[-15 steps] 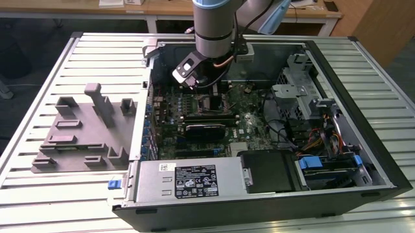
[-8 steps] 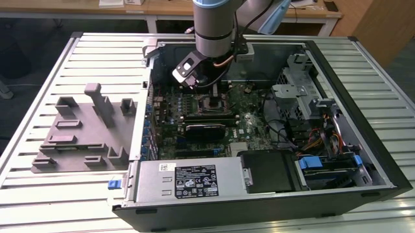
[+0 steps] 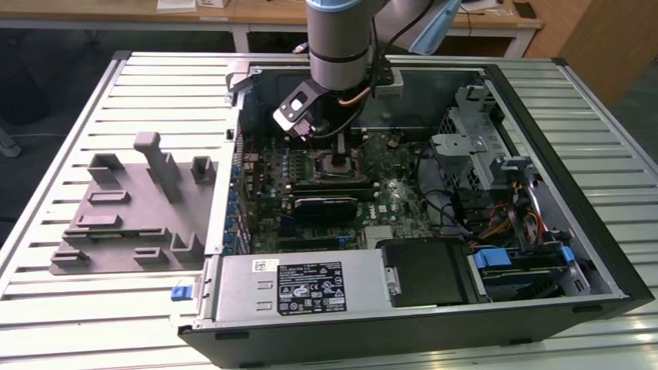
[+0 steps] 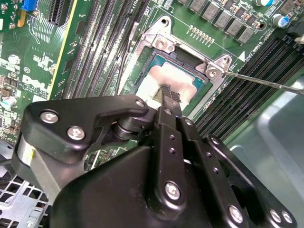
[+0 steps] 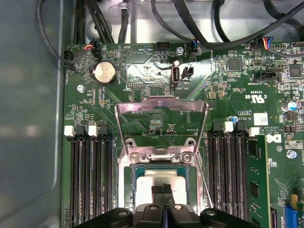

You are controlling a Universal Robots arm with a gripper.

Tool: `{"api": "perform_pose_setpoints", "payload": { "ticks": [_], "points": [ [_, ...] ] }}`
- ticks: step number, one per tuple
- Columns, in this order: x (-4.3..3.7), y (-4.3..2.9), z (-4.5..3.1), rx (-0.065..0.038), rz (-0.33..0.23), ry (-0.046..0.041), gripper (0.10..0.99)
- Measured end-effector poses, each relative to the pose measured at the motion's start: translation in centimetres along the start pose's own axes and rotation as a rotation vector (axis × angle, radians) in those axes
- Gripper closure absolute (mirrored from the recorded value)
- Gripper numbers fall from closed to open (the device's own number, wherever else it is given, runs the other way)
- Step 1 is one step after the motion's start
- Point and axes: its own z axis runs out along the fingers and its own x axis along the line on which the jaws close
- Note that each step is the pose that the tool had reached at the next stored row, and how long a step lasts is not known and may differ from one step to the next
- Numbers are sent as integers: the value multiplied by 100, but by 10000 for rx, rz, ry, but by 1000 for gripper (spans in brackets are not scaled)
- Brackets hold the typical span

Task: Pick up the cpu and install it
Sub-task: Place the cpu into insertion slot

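Observation:
The cpu [image 5: 148,178], a flat silver-grey square, lies inside the black-framed socket [image 5: 129,176] on the green motherboard [image 5: 142,71]. In the second wrist view the cpu [image 4: 159,76] shows pale smears on its top. My gripper [image 5: 164,191] is shut, its two black fingers pressed together with the tips resting on or just above the cpu's top. The same tips [image 4: 171,96] show over the chip's middle. The socket's metal load plate [image 5: 161,105] stands flipped open. In the exterior view my gripper [image 3: 331,146] reaches down into the open computer case [image 3: 606,254] over the socket [image 3: 335,165].
Memory slots [image 5: 90,175] flank the socket on both sides. The thin socket lever [image 4: 266,82] sticks out to one side. A black heatsink block [image 3: 327,206], a power supply [image 3: 298,287] and cable bundles [image 3: 494,223] crowd the case. A grey fixture [image 3: 129,204] lies on the table at the exterior view's left.

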Motion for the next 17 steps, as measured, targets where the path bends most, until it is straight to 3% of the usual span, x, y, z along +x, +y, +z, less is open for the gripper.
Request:
{"api": "perform_pose_setpoints", "payload": {
  "ticks": [17],
  "points": [
    [-1,-16,28,1,-1,-1,980]
  ]
}}
